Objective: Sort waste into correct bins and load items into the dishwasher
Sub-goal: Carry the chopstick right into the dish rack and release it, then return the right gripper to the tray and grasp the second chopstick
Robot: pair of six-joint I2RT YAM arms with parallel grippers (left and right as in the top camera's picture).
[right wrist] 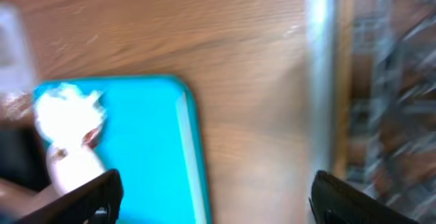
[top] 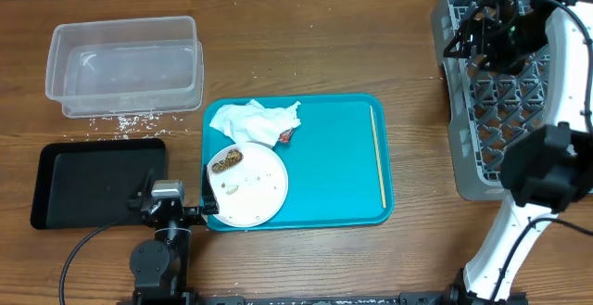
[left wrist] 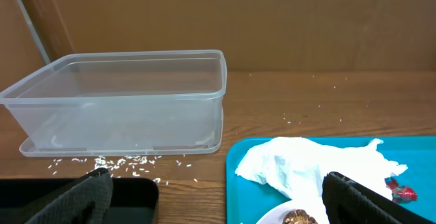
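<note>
Above the side of the grey dish rack that faces the teal tray, the right claw hangs with its fingers spread wide and nothing between them. Its own view is smeared by blur, so finer detail cannot be read. The left claw, equally wide and empty, hangs raised at the table edge between the black tray and the white plate. The likely step is fetching the next item, and the chopsticks lie closest to the right arm, flat along the teal tray's right side, just inside its rim. A good pick would set the fingers across the 2 sticks near their middle and close on both together, since thin sticks may roll or split. The rim probably leaves little room for the outer finger. On the left, the crumpled napkin touches the plate and lies against the red wrapper, so pinching a raised fold should avoid dragging either.
</note>
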